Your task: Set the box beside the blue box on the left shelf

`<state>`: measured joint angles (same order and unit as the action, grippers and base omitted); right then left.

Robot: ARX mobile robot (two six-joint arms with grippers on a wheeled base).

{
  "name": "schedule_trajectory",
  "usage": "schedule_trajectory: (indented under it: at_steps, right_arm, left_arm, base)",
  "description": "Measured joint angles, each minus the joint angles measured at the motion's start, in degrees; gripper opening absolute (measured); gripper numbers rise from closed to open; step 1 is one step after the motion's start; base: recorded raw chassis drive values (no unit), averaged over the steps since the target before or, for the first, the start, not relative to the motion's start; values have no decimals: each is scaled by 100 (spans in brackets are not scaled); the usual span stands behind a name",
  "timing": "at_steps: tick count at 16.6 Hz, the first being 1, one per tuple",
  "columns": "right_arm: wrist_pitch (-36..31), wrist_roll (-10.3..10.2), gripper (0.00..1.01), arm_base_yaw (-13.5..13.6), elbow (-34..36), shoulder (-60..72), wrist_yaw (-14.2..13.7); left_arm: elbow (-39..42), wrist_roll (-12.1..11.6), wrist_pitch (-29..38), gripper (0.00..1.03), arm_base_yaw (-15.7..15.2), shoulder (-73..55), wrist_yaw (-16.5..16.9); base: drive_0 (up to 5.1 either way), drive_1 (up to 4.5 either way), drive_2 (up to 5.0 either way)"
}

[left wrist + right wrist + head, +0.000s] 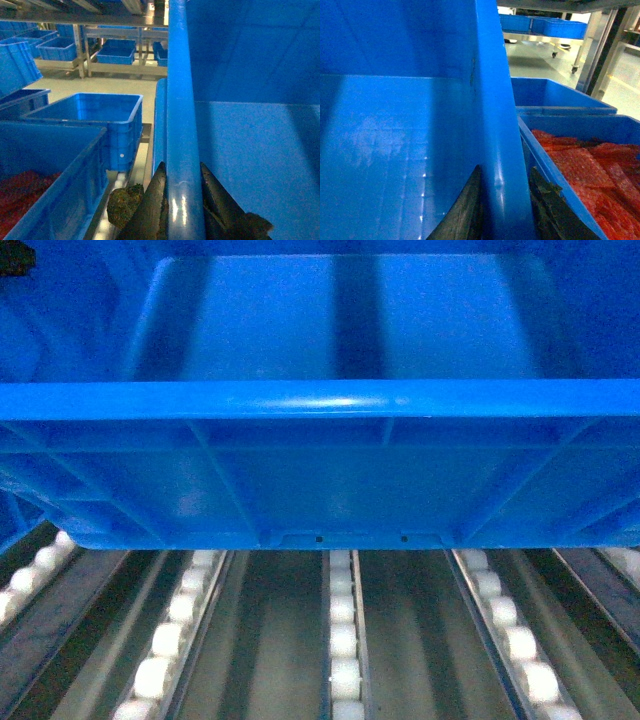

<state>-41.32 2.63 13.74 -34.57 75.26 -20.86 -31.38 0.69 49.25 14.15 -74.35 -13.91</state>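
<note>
The box [320, 465], a large bright-blue ribbed crate with a thick rim, fills the head view over the left shelf's white rollers [342, 640]; whether it touches them I cannot tell. My left gripper [182, 165] is shut on the box's left rim [180, 100], one dark finger [152, 205] on each side. My right gripper [505, 170] is shut on the right rim [492, 100] in the same way. A blue box [95, 117], empty, stands to the left, with a nearer one [50, 170] holding red material. Neither gripper shows in the head view.
On the right, close against the box, stands a blue bin of red material [590, 165], with an empty blue bin [555, 92] behind it. Grey rails with roller rows [170, 635] run toward me. Further racks with blue crates [117, 50] stand across the floor.
</note>
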Motion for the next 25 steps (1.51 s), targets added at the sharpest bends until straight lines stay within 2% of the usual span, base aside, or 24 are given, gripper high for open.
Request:
schedule_trajectory:
  at_steps: [3,25]
  right_arm:
    - [-33,2,19,0,-2,4,15]
    - [-7,4,18,0,-2,2,7]
  left_arm:
    - [0,4,9,10,-2,-17,15]
    - [0,17,2,10,-2,-17,2]
  base:
    - [0,434,-433]
    - [0,0,0]
